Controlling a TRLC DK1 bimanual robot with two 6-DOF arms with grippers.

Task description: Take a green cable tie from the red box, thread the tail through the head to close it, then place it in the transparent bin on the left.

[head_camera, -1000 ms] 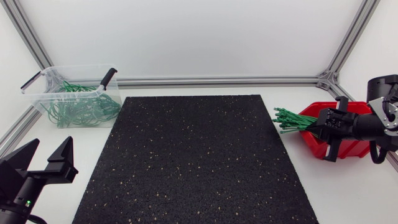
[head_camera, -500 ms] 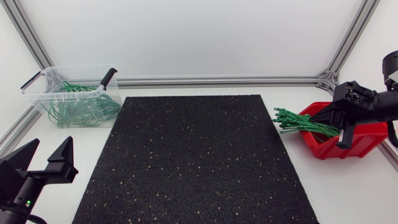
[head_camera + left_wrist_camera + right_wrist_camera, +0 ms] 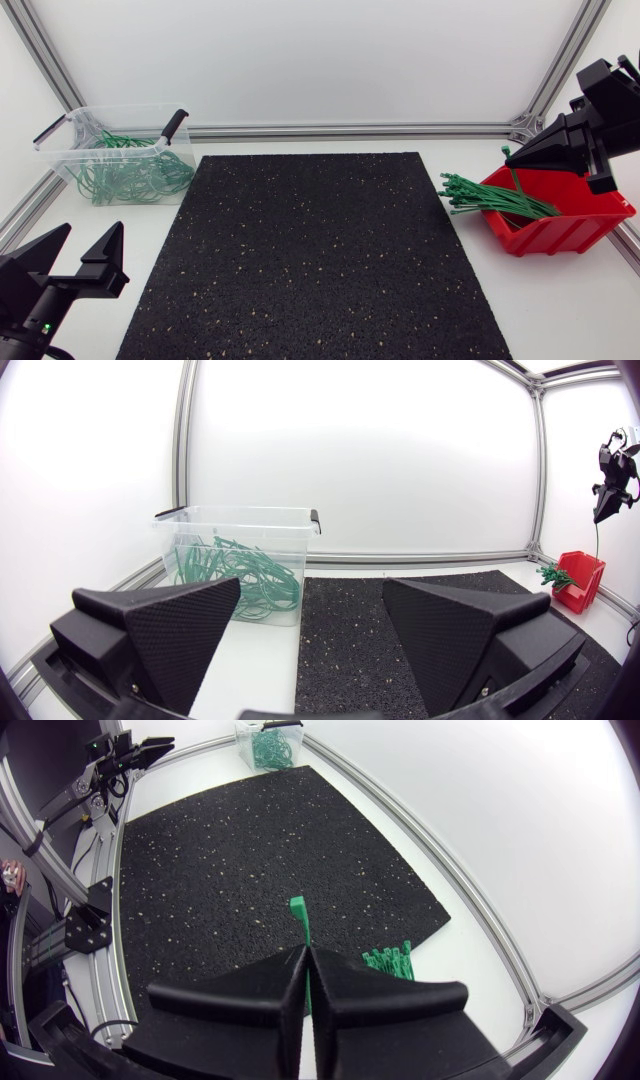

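The red box [image 3: 565, 232] stands at the table's right with a bundle of green cable ties [image 3: 488, 197] sticking out over its left rim. My right gripper [image 3: 514, 160] hangs above the box, shut on one green cable tie [image 3: 517, 178] that dangles toward the bundle. In the right wrist view this tie [image 3: 299, 915] pokes out head first past the closed fingertips of the gripper [image 3: 305, 958]. The transparent bin [image 3: 118, 150] at the back left holds several closed green ties. My left gripper [image 3: 76, 250] rests open at the front left, and its wedge fingers [image 3: 168, 628] hold nothing.
A black speckled mat [image 3: 320, 250] covers the table's middle. Aluminium frame rails [image 3: 350, 130] run along the back edge. The bin has black handles [image 3: 174, 125]. White table surface lies between the mat and the red box.
My right gripper has risen from the red box, up and to the right, lifting one green tie out of the bundle. The left arm has barely moved.
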